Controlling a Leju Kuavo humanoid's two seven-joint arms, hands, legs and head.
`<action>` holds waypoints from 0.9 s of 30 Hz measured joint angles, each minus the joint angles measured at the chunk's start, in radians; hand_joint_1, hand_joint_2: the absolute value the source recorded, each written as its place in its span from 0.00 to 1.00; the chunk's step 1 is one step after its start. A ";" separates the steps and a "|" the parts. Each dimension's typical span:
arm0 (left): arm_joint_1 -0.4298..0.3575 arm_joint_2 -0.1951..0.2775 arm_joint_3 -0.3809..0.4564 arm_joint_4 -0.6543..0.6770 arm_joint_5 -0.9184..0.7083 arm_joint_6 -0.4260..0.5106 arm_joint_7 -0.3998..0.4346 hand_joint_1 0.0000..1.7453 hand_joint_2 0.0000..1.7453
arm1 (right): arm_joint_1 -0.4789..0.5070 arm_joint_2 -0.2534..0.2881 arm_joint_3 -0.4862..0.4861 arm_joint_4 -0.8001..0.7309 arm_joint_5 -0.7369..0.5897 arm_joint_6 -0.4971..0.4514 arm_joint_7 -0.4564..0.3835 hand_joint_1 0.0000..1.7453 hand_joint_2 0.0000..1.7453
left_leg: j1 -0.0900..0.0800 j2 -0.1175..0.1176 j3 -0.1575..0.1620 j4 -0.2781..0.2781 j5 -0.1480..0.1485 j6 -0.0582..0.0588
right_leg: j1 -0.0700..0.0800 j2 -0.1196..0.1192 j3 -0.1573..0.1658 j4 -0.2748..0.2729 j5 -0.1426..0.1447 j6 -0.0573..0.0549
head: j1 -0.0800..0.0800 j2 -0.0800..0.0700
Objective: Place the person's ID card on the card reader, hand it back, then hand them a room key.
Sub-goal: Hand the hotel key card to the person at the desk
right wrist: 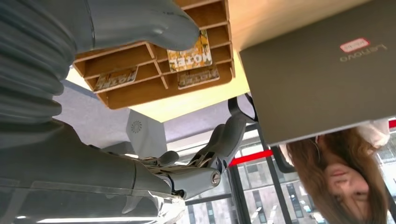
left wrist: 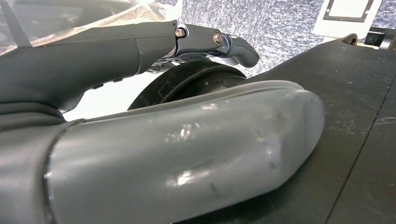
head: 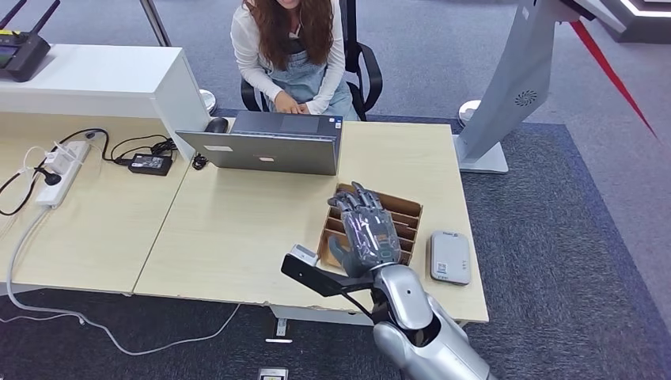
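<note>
Laptop [head: 273, 144] behind card rack [head: 403, 215]; right hand [head: 365, 229] above rack.

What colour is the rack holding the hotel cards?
Light brown wood, seen best in the right wrist view: the rack.

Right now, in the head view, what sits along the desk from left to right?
Power strip → black charger brick → laptop → robot hand over the wooden card box → grey card reader.

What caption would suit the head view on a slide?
The right robot hand hovers open over a wooden card tray, beside the card reader, while a person sits at a laptop.
</note>
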 joint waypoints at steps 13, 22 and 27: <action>-0.003 0.000 0.000 0.000 -0.013 -0.009 0.003 0.00 0.00 | -0.069 0.028 0.005 0.127 0.047 -0.018 0.076 0.34 1.00 | 0.000 0.000 0.000 0.000 0.000 0.000 | 0.000 0.000 0.000 0.000 0.000 0.000 | 0.000 0.000; -0.004 0.000 0.000 0.000 -0.019 -0.016 0.003 0.00 0.00 | -0.077 0.029 0.004 0.164 0.061 -0.013 0.088 0.29 1.00 | 0.000 0.000 0.000 0.000 0.000 0.000 | 0.000 0.000 0.000 0.000 0.000 0.000 | 0.000 0.000; -0.005 0.000 0.000 0.000 -0.021 -0.017 0.004 0.00 0.00 | -0.082 0.029 0.003 0.181 0.062 -0.011 0.093 0.29 1.00 | 0.000 0.000 0.000 0.000 0.000 0.000 | 0.000 0.000 0.000 0.000 0.000 0.000 | 0.000 0.000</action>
